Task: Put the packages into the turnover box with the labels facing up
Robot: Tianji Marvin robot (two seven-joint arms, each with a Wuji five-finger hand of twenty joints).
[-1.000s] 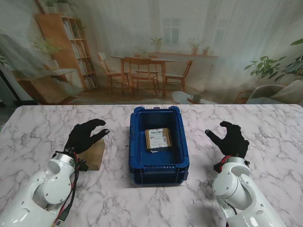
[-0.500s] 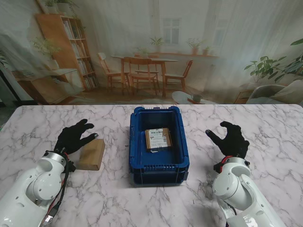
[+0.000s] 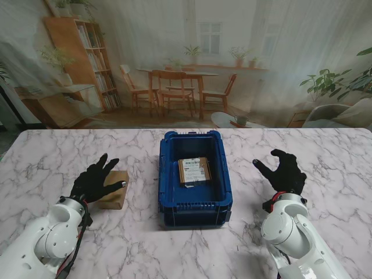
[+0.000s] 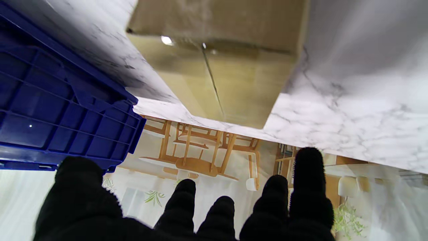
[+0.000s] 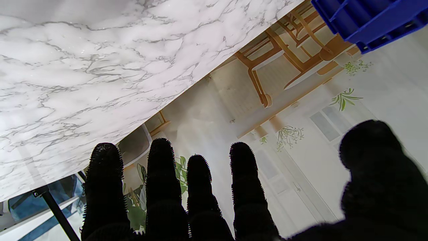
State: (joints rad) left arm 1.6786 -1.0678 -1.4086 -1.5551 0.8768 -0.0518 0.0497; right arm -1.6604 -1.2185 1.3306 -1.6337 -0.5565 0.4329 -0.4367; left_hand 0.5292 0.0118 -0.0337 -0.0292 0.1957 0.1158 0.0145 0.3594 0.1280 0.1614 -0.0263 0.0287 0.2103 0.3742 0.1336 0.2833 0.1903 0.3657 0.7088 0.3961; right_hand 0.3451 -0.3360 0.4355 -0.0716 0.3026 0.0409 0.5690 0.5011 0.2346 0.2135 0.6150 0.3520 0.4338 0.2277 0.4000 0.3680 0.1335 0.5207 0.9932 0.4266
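One plain brown package (image 3: 114, 189), label apparently not upward.

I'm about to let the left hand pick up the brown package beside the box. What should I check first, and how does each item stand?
1. Left hand open, fingers apart: ok.
2. Left hand over the brown package: ok; contact cannot tell.
3. Label up on that package: not ok, none shows on top.
4. Free floor in the blue turnover box beside the labelled package: ok.
5. Right hand open, apart from the box: ok.
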